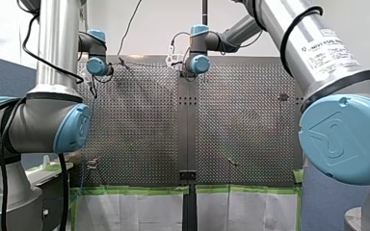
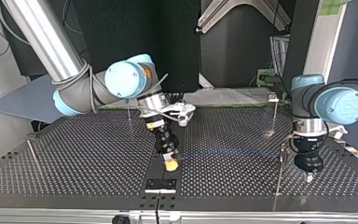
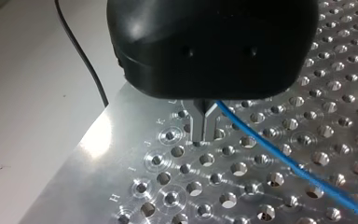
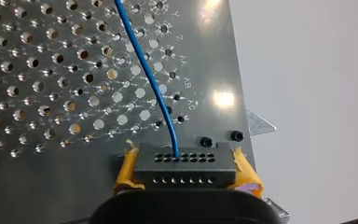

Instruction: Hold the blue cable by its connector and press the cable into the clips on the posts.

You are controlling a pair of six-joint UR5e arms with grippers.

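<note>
In the right wrist view my right gripper (image 4: 184, 175) has its yellow pads (image 4: 126, 170) shut on the black connector (image 4: 184, 165). The blue cable (image 4: 144, 70) leaves the connector and runs away over the perforated plate. In the top view this gripper (image 2: 170, 162) hangs low over the table's middle seam. My left gripper (image 3: 203, 133) has its metal fingers (image 3: 196, 125) shut just above the plate, and the blue cable (image 3: 279, 156) comes out right at them. In the top view it (image 2: 309, 176) stands at the right, with the cable (image 2: 233, 152) stretched faintly between both grippers.
Thin posts stand on the table in the top view: one with a clip (image 2: 273, 97) at the back right, one (image 2: 279, 177) beside my left gripper, one (image 2: 129, 112) behind my right arm, one (image 2: 32, 156) at the left. A black bracket (image 2: 160, 185) sits at the near edge.
</note>
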